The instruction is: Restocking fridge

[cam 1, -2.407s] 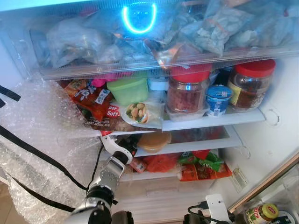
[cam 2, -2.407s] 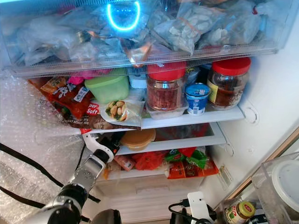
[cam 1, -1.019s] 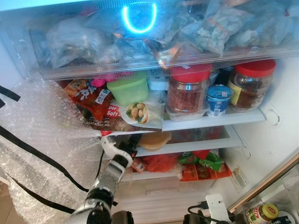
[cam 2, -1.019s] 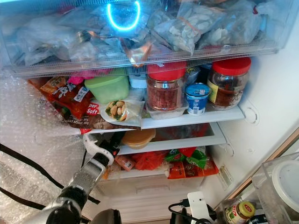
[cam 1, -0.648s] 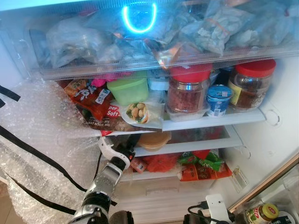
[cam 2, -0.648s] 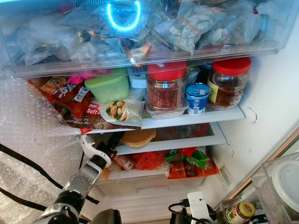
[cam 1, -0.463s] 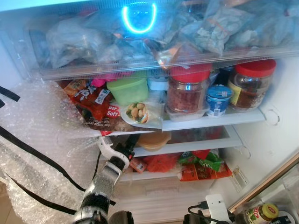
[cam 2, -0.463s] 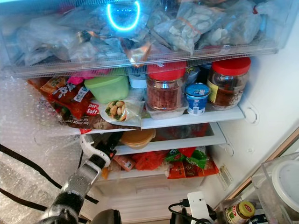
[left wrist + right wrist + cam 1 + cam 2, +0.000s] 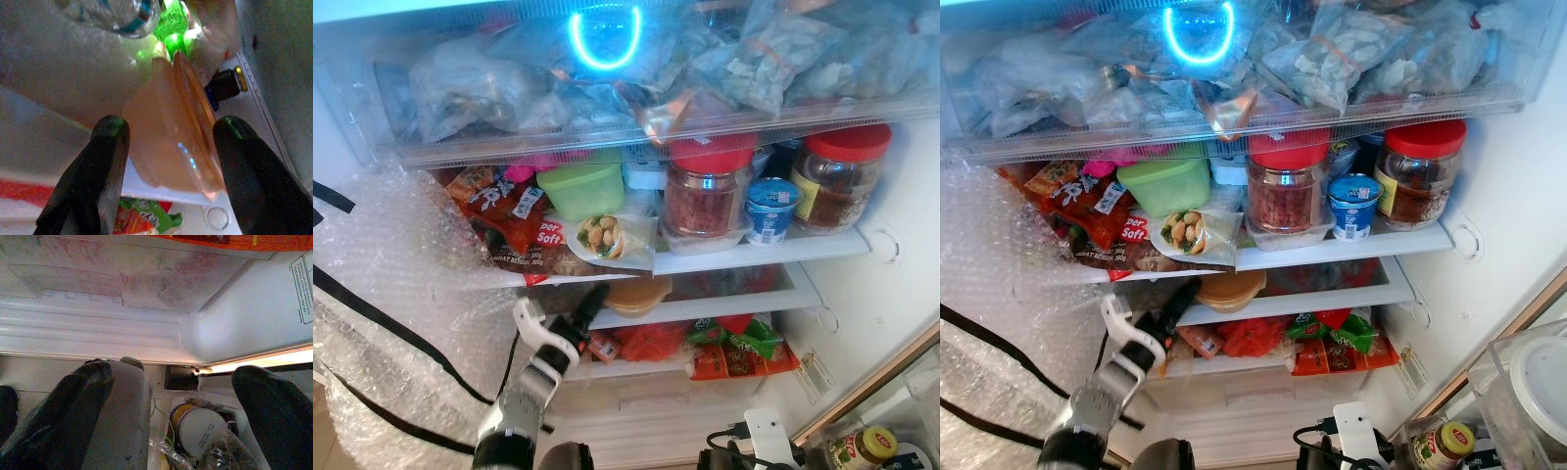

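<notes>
The left pincer point(image 9: 590, 304) is being held at the front edge of the fridge's middle shelf point(image 9: 705, 305), its black fingers point(image 9: 105, 161) spread apart on either side of the orange lidded container point(image 9: 636, 294) without being closed on it. The container is being carried by that shelf, beside a small dark bottle with a gold cap point(image 9: 227, 84). On the shelf above, a green tub point(image 9: 579, 186), two red-lidded jars point(image 9: 707, 186) and a blue yoghurt cup point(image 9: 771, 208) are being stored. The right pincer point(image 9: 171, 406) is being held low, fingers spread apart, nothing between them, near the fridge's base.
</notes>
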`<state>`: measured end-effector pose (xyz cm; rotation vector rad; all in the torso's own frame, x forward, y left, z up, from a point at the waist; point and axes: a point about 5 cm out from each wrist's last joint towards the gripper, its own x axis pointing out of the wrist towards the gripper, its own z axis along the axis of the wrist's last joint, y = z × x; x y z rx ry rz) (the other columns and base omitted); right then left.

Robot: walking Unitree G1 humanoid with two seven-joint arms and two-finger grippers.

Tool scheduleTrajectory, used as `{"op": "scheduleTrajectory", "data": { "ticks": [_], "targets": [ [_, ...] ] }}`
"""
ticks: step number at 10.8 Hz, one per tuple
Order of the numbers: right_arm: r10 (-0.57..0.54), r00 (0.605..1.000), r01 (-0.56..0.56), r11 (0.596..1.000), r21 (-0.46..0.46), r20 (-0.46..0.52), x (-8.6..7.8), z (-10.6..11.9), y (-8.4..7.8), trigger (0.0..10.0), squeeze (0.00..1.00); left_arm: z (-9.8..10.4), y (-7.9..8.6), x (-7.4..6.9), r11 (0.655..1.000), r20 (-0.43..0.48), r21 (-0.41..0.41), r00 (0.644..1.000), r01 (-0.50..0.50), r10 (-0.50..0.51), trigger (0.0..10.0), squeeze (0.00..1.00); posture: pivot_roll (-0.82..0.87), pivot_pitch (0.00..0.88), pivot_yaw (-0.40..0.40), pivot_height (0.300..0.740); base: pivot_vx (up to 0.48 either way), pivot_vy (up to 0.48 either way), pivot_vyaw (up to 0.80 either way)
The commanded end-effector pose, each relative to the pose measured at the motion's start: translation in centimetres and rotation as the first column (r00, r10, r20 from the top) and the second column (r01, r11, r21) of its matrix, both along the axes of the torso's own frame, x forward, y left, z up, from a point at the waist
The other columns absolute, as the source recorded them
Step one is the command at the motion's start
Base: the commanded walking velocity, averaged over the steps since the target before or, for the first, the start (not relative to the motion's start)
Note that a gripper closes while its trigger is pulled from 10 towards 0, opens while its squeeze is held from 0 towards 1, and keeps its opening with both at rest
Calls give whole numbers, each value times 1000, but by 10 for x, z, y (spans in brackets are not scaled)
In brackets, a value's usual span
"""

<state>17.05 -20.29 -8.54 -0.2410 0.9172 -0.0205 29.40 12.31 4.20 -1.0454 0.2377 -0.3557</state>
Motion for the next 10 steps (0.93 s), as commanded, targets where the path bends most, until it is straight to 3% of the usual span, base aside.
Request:
{"op": "scheduleTrajectory", "data": {
  "ticks": [1,7,10],
  "targets": [
    [-13,997,13,1000,-4,-70,-17,-8,-1,10000,0,3,5,-1,1000,7,24,1000,3,-4,10000,0,-85,10,81,635,0,0,0],
    [-15,998,15,1000,-7,-68,-17,-8,-2,10000,0,9,9,-20,995,9,55,996,82,-83,10000,0,-85,7,82,635,0,0,0],
    [-13,998,12,1000,-8,-69,-17,-8,-2,10000,0,4,8,-28,970,13,182,986,159,-164,10000,0,-85,7,79,635,0,0,0]
  ]
}}
